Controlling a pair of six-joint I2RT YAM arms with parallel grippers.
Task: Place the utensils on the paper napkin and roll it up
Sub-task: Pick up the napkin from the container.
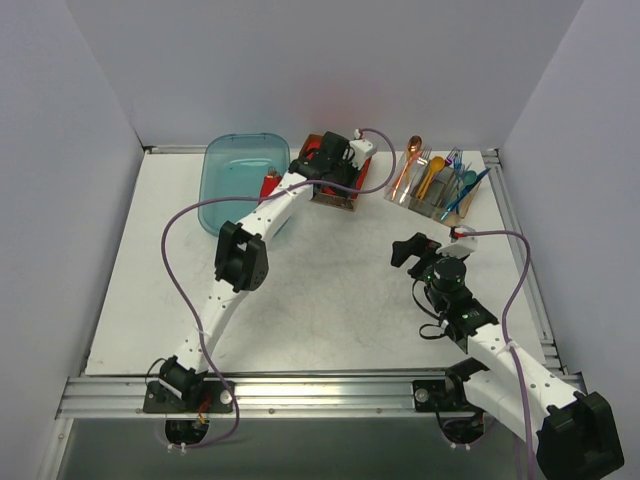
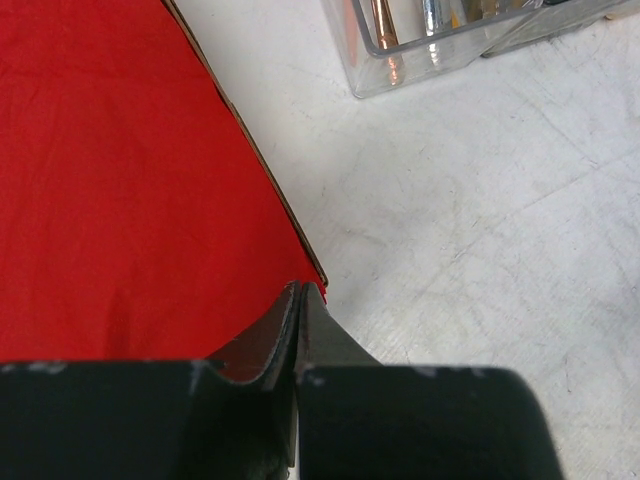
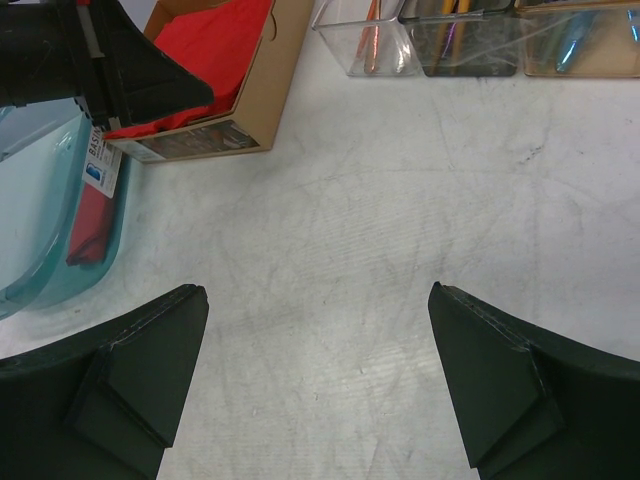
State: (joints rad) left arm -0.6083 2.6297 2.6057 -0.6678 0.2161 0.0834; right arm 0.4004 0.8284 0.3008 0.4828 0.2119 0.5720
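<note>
Three containers line the far side of the white surface (image 1: 330,300). On the left I see a translucent teal bin (image 1: 235,175). A red item (image 3: 88,225) lies against its right wall, and I cannot tell what it is. Just beside the bin stands a brown cardboard box (image 3: 270,90) filled with a stack of red napkins (image 3: 215,40). The paper napkin (image 2: 120,180) is the top red sheet of that stack, lying flat in the box.

To the right, apart from the box, is a clear compartmented organizer (image 1: 420,203) holding the cutlery upright or leaning. The orange spoon (image 1: 408,165) is in the left compartment and the yellow utensil (image 1: 432,178) next to it. The utensils I want, the teal spoon (image 1: 468,180) and the blue piece (image 1: 472,190), are at the right end.

My left end effector (image 2: 300,300) is down at the near corner of the red stack. Its fingers are pressed together, tips touching the red edge. I cannot tell whether a sheet is caught between them. My right end effector (image 3: 318,292) hangs over bare surface in front of the organizer, fingers wide apart with nothing between them.
</note>
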